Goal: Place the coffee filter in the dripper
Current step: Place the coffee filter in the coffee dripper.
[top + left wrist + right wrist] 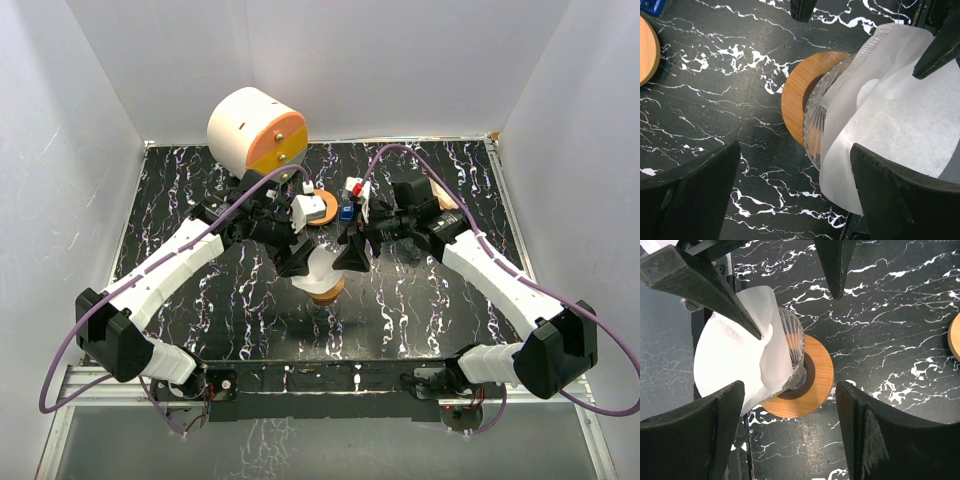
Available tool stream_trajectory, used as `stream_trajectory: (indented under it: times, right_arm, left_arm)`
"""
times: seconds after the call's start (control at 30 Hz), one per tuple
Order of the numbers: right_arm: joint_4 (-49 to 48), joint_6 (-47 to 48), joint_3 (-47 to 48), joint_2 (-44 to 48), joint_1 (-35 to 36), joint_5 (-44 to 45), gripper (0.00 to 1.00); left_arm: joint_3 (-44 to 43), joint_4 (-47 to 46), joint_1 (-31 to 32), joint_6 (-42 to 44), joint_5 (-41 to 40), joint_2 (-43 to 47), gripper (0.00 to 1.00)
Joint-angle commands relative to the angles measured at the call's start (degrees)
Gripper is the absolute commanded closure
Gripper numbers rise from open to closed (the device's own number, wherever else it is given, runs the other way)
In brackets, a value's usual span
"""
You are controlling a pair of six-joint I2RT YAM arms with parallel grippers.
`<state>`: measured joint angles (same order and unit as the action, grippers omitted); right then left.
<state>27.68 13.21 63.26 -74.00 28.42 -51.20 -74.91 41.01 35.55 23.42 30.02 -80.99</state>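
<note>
The coffee filter (900, 115) sits in the glass dripper (815, 120), which stands on its round wooden base (817, 382) on top of a clear glass vessel on the black marbled table (420, 300), about midway between left and right. The white paper is opened into a cone, and its rim rises well above the glass. The left gripper (297, 262) hangs just left of the dripper and the right gripper (352, 256) just right of it, both low over it. Each has its fingers spread wide and clamped on nothing. One of the left gripper's fingers (705, 285) points into the mouth of the paper cone, while its partner is out over bare table. One of the right gripper's fingers (940, 45) likewise reaches over the paper from the opposite side, with the other clear of the dripper. Whether either tip touches the paper cannot be told. Beyond the dripper lie a small wooden disc (322, 208) and, at the far edge, a white drum with an orange face (255, 130).
</note>
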Motion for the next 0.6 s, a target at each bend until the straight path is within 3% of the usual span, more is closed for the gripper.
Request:
stream_trajectory:
  times: [0.0, 0.33, 0.57]
  right_arm:
    - [2.0, 4.53, 5.05, 1.88, -0.12, -1.31, 0.26]
    - [6.77, 8.54, 8.4, 3.37, -0.12, -0.79, 0.22]
    - [14.48, 17.02, 12.22, 5.31, -0.12, -2.98, 0.22]
  left_arm:
    - [-3.65, 1.6, -0.9, -0.31, 3.51, 2.33, 0.09]
    - [-5.49, 1.96, -1.53, -0.7, 5.61, 2.15, 0.06]
    - [-7.65, 1.96, -1.53, -2.13, 6.12, 0.38, 0.07]
